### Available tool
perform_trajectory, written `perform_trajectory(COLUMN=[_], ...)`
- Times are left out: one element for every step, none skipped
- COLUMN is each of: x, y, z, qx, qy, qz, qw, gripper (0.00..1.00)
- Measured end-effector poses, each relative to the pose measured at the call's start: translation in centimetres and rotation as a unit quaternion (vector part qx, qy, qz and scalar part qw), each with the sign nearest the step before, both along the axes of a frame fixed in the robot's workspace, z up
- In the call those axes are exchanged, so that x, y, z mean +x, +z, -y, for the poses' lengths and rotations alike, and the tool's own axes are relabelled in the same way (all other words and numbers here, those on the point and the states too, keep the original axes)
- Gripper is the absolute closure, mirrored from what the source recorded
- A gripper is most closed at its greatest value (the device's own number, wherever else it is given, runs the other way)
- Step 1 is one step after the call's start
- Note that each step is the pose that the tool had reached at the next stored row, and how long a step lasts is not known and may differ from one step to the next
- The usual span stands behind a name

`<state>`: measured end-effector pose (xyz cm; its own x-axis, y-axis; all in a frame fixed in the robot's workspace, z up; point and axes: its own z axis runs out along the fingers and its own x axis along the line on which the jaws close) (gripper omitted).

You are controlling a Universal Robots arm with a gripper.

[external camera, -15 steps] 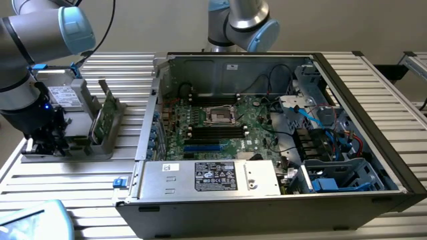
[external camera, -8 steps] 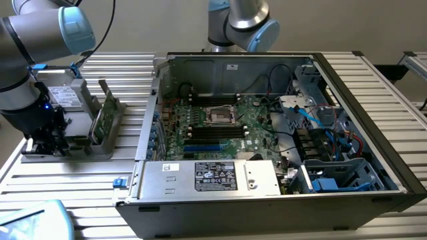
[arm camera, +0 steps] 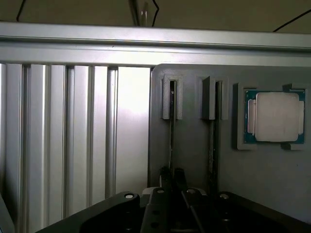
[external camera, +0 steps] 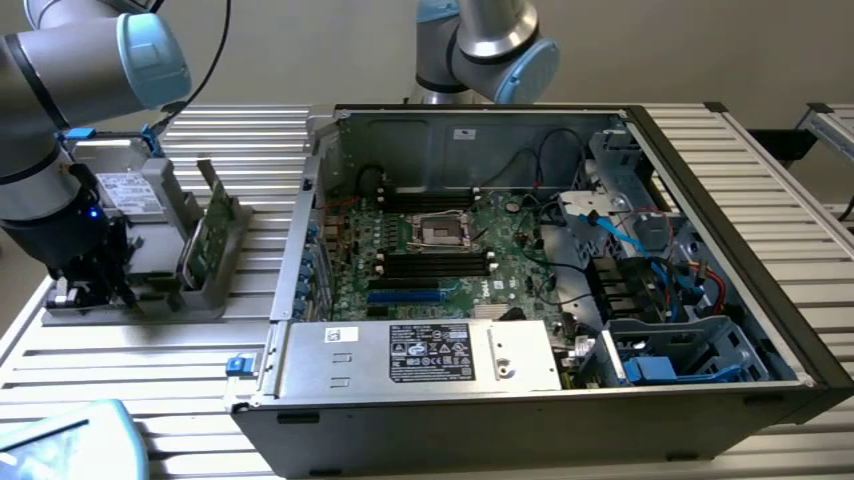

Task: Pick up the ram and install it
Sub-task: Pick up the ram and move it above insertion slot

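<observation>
Jaws pinch nearly shut on the thin top edge of the ram [arm camera: 171, 138], which stands on its long edge in a slot of the gray holder [arm camera: 192, 145] on the surface [arm camera: 73, 145], so it is easy to grab from above.

The ram [arm camera: 171, 145] seemingly stands in a holder [external camera: 160, 305] beside the case [external camera: 534, 430].

arm [external camera: 54, 130] on exterior view's left | tool [external camera: 87, 290] down at the grey holder [external camera: 160, 305] | green boards [external camera: 207, 235] standing upright in it | open PC case [external camera: 400, 140] just beside, on slatted surface [external camera: 254, 130] | motherboard [external camera: 441, 250] showing inside
</observation>
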<state>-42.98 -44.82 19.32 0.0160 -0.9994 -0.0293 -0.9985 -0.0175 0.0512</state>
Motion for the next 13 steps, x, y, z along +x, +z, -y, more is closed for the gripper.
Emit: perform_trajectory(x=[0.0,0.0,0.0,0.0,0.0,0.0,0.0,0.0,0.0,0.0,0.0,0.0,0.0], y=[0.0,0.0,0.0,0.0,0.0,0.0,0.0,0.0,0.0,0.0,0.0,0.0,0.0], z=[0.0,0.0,0.0,0.0,0.0,0.0,0.0,0.0,0.0,0.0,0.0,0.0,0.0], qx=[0.0,0.0,0.0,0.0,0.0,0.0,0.0,0.0,0.0,0.0,0.0,0.0,0.0], qy=[0.0,0.0,0.0,0.0,0.0,0.0,0.0,0.0,0.0,0.0,0.0,0.0,0.0], qz=[0.0,0.0,0.0,0.0,0.0,0.0,0.0,0.0,0.0,0.0,0.0,0.0,0.0], qw=[1.0,1.0,1.0,1.0,1.0,1.0,1.0,1.0,1.0,1.0,1.0,1.0,1.0], gripper=[0.86,0.86,0.86,0.86,0.86,0.86,0.86,0.86,0.86,0.86,0.86,0.86,0.86])
